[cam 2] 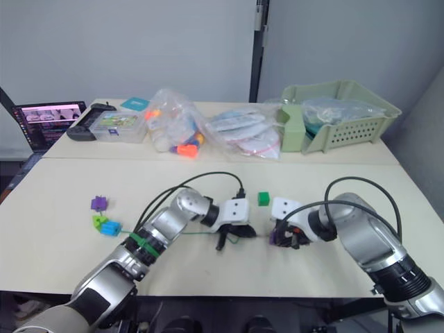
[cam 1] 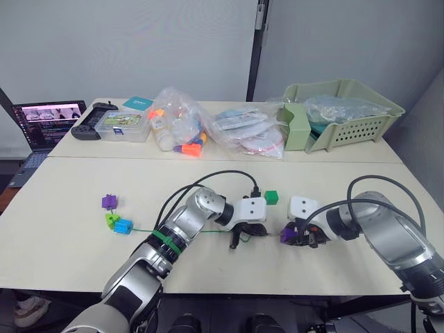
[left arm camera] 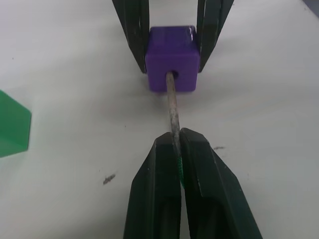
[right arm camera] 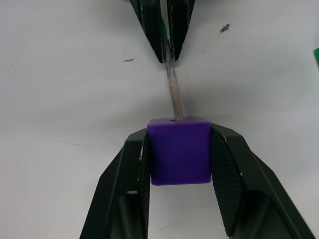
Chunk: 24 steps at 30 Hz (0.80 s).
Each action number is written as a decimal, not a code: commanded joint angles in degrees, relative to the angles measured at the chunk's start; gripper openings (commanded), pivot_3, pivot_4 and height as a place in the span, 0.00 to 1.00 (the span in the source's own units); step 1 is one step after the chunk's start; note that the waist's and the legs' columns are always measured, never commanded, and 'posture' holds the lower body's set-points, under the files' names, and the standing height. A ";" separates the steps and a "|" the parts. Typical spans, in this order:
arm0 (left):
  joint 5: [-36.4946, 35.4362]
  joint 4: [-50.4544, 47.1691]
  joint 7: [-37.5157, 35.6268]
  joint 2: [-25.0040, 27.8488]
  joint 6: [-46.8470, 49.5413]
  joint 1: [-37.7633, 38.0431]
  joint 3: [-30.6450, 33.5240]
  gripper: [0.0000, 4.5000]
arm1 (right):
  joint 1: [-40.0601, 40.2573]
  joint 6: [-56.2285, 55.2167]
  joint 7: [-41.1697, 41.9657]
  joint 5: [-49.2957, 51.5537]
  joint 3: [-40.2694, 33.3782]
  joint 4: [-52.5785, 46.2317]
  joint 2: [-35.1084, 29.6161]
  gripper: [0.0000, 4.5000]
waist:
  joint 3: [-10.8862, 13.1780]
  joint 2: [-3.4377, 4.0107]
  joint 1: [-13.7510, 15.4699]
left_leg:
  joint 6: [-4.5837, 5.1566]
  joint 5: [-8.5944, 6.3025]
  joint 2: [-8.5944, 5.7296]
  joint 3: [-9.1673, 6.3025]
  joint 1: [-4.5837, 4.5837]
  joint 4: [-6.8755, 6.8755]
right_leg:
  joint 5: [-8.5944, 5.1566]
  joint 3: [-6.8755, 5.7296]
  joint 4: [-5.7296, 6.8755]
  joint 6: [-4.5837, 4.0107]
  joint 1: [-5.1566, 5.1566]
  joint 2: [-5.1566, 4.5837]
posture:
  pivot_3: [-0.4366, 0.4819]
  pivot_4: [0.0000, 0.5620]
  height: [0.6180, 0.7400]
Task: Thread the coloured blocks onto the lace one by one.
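Left gripper (left arm camera: 177,149): closed on the lace (left arm camera: 172,107), pinching it just behind its stiff tip, low over the desk (cam 1: 69,208).
Right gripper (right arm camera: 179,144): closed on a purple block (right arm camera: 179,152), one finger against each side, facing the left gripper.
Lace tip: its pale stiff end runs from the left gripper's fingers straight into the hole of the purple block; how far it reaches inside cannot be seen.
Lace tail: the green cord trails away behind the left gripper across the desk, to the blue block (cam 1: 123,226).
Blue block and lime block (cam 1: 112,220): touching each other, well apart from the left gripper, on its outer side.
Second purple block (cam 1: 109,202): just beyond the lime block, alone.
Dark green block (cam 1: 271,197): on the desk just beyond the two grippers, between them.
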 commanded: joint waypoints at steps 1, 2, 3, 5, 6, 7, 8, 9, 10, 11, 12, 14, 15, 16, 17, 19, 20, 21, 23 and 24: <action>-0.35 0.52 0.57 -1.25 -1.55 -2.01 1.14 0.00 | -0.18 0.47 0.29 1.40 1.20 -1.34 0.32 0.26 | 0.00 0.00 -0.03 | 0.00 0.00 0.00 0.00 0.00 0.00 | 0.00 0.00 0.00 0.00 0.00 0.00 | 0.48 0.27 0.98; -0.36 0.85 0.60 -1.55 -1.69 -2.21 1.18 0.00 | -0.30 0.56 0.26 1.44 1.22 -1.38 0.36 0.26 | 0.00 0.00 -0.04 | 0.00 0.00 0.00 0.00 0.00 0.00 | 0.00 0.00 0.00 0.00 -0.01 0.00 | 0.48 0.27 0.98; -0.39 1.23 0.69 -1.88 -1.88 -2.39 1.27 0.00 | -0.38 0.58 0.25 1.47 1.23 -1.38 0.37 0.26 | 0.00 0.00 -0.04 | 0.00 0.00 0.00 0.00 0.00 -0.01 | 0.00 0.00 0.00 0.00 -0.01 0.00 | 0.48 0.27 0.98; -0.44 1.93 0.88 -2.44 -2.27 -2.72 1.46 0.00 | -0.49 0.59 0.25 1.51 1.23 -1.35 0.37 0.26 | 0.00 0.00 -0.03 | 0.00 0.00 0.00 0.00 0.00 0.00 | 0.00 0.00 0.00 0.00 -0.01 0.00 | 0.48 0.27 0.98; -0.51 2.32 1.02 -2.78 -2.37 -2.92 1.57 0.00 | -0.52 0.66 0.26 1.56 1.23 -1.39 0.37 0.26 | 0.00 0.00 -0.01 | 0.00 0.00 0.00 0.00 0.00 0.00 | 0.00 0.00 0.00 0.00 -0.01 0.00 | 0.48 0.27 0.98; -0.50 2.69 1.14 -3.06 -2.52 -3.09 1.61 0.00 | -0.57 0.74 0.25 1.58 1.24 -1.44 0.38 0.26 | 0.00 0.00 0.00 | 0.00 0.00 0.00 0.00 -0.01 0.00 | 0.00 0.00 0.00 0.00 -0.01 0.00 | 0.48 0.27 0.98; -0.49 3.00 1.24 -3.32 -2.65 -3.22 1.63 0.00 | -0.60 0.83 0.25 1.60 1.24 -1.51 0.39 0.26 | 0.00 0.00 0.00 | 0.00 0.00 -0.01 0.00 -0.01 0.00 | 0.00 0.00 0.00 0.00 -0.01 0.00 | 0.48 0.27 0.98; -0.50 3.30 1.31 -3.58 -2.78 -3.34 1.67 0.00 | -0.65 0.92 0.25 1.61 1.26 -1.57 0.41 0.26 | 0.00 0.00 -0.01 | 0.00 0.00 -0.01 0.00 -0.01 0.00 | 0.00 0.00 0.00 0.00 -0.01 0.00 | 0.48 0.27 0.98; -0.52 3.67 1.49 -3.93 -2.91 -3.53 1.76 0.00 | -0.73 1.06 0.25 1.64 1.29 -1.68 0.45 0.26 | 0.00 0.00 -0.01 | 0.00 0.00 -0.01 0.00 -0.01 0.00 | 0.00 0.00 0.00 0.00 -0.01 0.00 | 0.48 0.27 0.98; -0.54 3.95 1.61 -4.18 -3.02 -3.67 1.85 0.00 | -0.79 1.16 0.26 1.66 1.32 -1.76 0.47 0.26 | 0.00 0.00 0.00 | 0.00 0.00 -0.01 0.00 -0.01 0.00 | 0.00 0.00 0.00 0.00 -0.01 0.00 | 0.48 0.27 0.98; -0.57 4.24 1.74 -4.40 -3.14 -3.81 1.95 0.00 | -0.91 1.29 0.26 1.68 1.33 -1.82 0.50 0.26 | 0.00 0.00 0.00 | 0.00 0.00 -0.01 0.00 -0.01 0.00 | 0.00 0.00 0.00 0.00 -0.01 0.00 | 0.48 0.27 0.98; -0.60 4.61 1.88 -4.64 -3.30 -3.95 2.10 0.00 | -1.06 1.45 0.27 1.71 1.33 -1.85 0.54 0.26 | 0.00 0.00 0.00 | 0.00 0.00 -0.01 0.00 -0.02 0.00 | 0.00 0.00 0.00 0.00 -0.01 0.00 | 0.48 0.27 0.98; -0.59 4.79 1.93 -4.72 -3.41 -3.99 2.16 0.00 | -1.16 1.50 0.27 1.69 1.35 -1.81 0.55 0.26 | 0.00 0.00 0.00 | 0.00 0.00 -0.01 0.00 -0.01 0.00 | 0.00 0.00 0.00 0.00 -0.02 0.00 | 0.48 0.27 0.98; -0.58 4.92 1.96 -4.77 -3.49 -4.02 2.20 0.00 | -1.23 1.57 0.26 1.69 1.38 -1.80 0.54 0.26 | 0.00 0.00 0.00 | 0.00 0.00 -0.01 0.00 -0.02 0.00 | 0.00 0.00 0.00 0.00 -0.02 0.00 | 0.48 0.27 0.98; -0.59 4.99 2.00 -4.81 -3.53 -4.02 2.26 0.00 | -1.30 1.66 0.26 1.70 1.39 -1.80 0.54 0.26 | 0.00 0.00 0.00 | 0.00 0.00 -0.01 0.00 -0.02 0.00 | 0.00 0.00 0.00 0.00 -0.02 0.00 | 0.48 0.27 0.98; -0.64 5.04 2.25 -4.88 -3.46 -3.96 2.49 0.00 | -1.42 1.76 0.23 1.73 1.45 -1.77 0.54 0.26 | 0.01 0.00 0.03 | 0.00 0.00 -0.01 0.00 -0.02 0.00 | 0.00 0.00 0.00 0.00 -0.02 0.00 | 0.48 0.27 0.98; -0.66 5.04 2.41 -4.91 -3.38 -3.92 2.62 0.00 | -1.47 1.78 0.21 1.73 1.47 -1.74 0.54 0.26 | 0.00 0.00 0.04 | 0.00 0.00 -0.01 0.00 -0.02 0.00 | 0.00 0.00 0.00 0.00 -0.02 0.00 | 0.48 0.27 0.98; -0.92 4.92 2.34 -4.92 -2.88 -3.83 2.86 0.00 | -1.50 1.79 0.21 1.72 1.48 -1.73 0.54 0.26 | 0.01 -0.01 0.04 | 0.00 0.00 -0.01 0.00 -0.02 0.00 | 0.00 0.00 0.00 0.00 -0.02 0.00 | 0.48 0.27 0.98; -1.34 4.60 2.03 -4.85 -2.22 -3.68 3.19 0.00 | -1.55 1.81 0.21 1.72 1.51 -1.71 0.55 0.26 | 0.01 0.00 0.05 | 0.00 0.00 -0.01 0.00 -0.03 0.00 | 0.00 0.00 0.00 0.00 -0.02 -0.01 | 0.48 0.27 0.98; -1.57 4.05 1.46 -4.42 -1.92 -3.43 3.26 0.08 | -1.70 1.78 0.24 1.68 1.57 -1.62 0.55 0.26 | 0.01 0.00 0.05 | 0.00 0.00 -0.01 0.00 -0.03 0.00 | 0.00 0.00 0.00 0.00 -0.02 -0.01 | 0.48 0.27 0.98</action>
